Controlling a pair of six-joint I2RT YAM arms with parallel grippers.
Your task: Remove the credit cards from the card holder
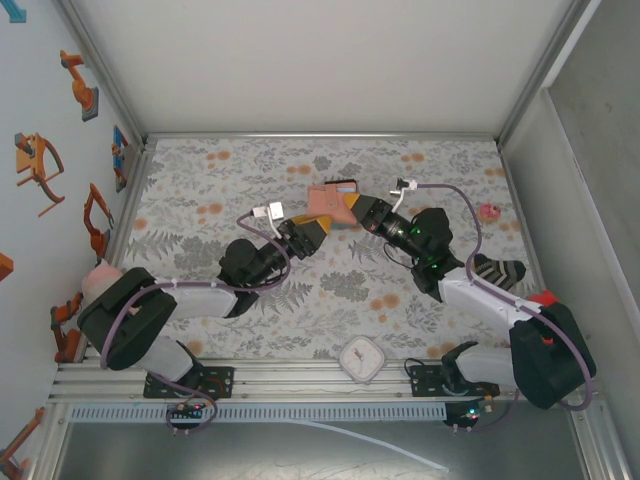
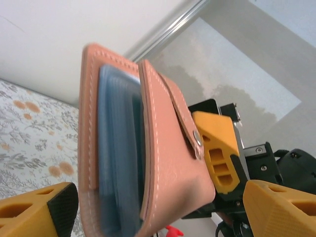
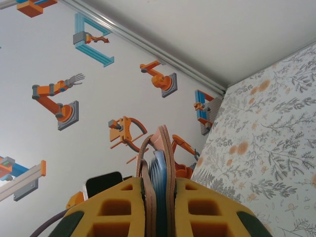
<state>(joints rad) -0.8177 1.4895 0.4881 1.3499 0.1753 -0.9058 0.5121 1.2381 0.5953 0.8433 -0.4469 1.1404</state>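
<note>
The terracotta-brown card holder (image 1: 326, 201) is lifted above the table, and my right gripper (image 1: 352, 209) is shut on it. In the right wrist view both yellow fingers (image 3: 212, 212) press its leather sides, with blue layers (image 3: 159, 170) packed between them. I cannot tell separate credit cards apart among those layers. My left gripper (image 1: 312, 232) is open just left of the holder. In the left wrist view the holder (image 2: 168, 163) stands partly spread between my wide fingertips (image 2: 54, 207), its blue-grey inside (image 2: 116, 148) facing me and its closing tab (image 2: 185, 116) lying along the outside.
A white square rounded-corner object (image 1: 359, 359) lies near the front rail between the arm bases. A small pink thing (image 1: 489, 212) sits at the right of the flowered table (image 1: 200, 180). Walls close in the left, back and right sides.
</note>
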